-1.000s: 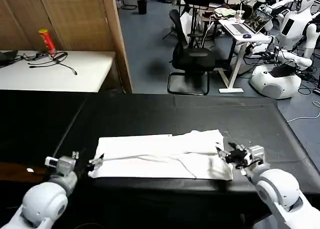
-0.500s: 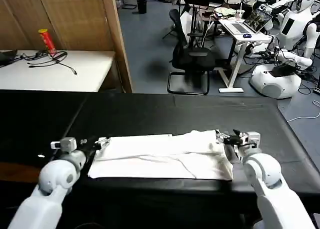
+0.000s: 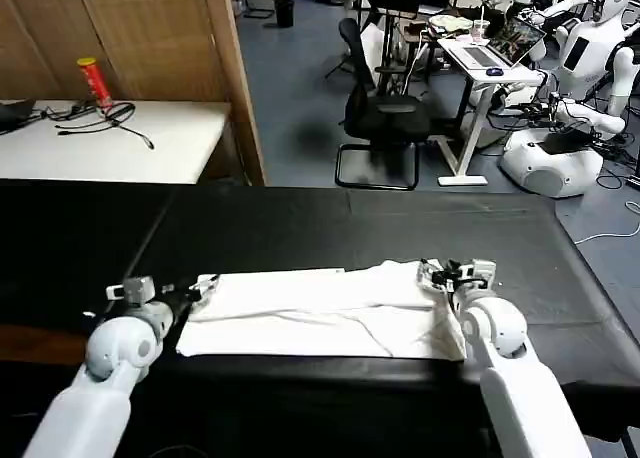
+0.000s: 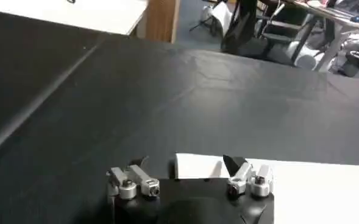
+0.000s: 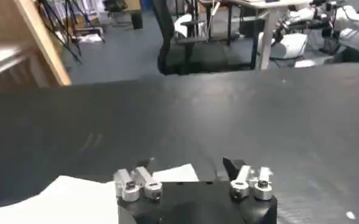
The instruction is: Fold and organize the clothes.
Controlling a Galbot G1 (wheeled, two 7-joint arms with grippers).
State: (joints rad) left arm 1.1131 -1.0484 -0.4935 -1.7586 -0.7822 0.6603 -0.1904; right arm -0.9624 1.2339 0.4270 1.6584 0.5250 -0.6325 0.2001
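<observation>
- A white side desk is seen at the far left of the head view, beyond the work surface, with a red can and black cables lying on it.
- A black-covered desk is spread across the front of the head view and carries the task's garment.
- The left gripper is held low at the far left corner of the T-shirt. In the left wrist view its fingers are seen spread apart, with the white corner of the cloth lying between them, and nothing is pinched.
- The white T-shirt is laid flat as a long folded band near the front edge of the desk, running from one gripper to the other. Only plain white cloth is shown, with soft creases towards its right end.
- The right gripper is placed at the far right corner of the T-shirt, just above the cloth. In the right wrist view its fingers are seen parted, with a white corner of the cloth reaching in between them, and nothing is gripped.
- A black office chair is seen on the blue floor behind the desk, and further right a white robot base is parked.
</observation>
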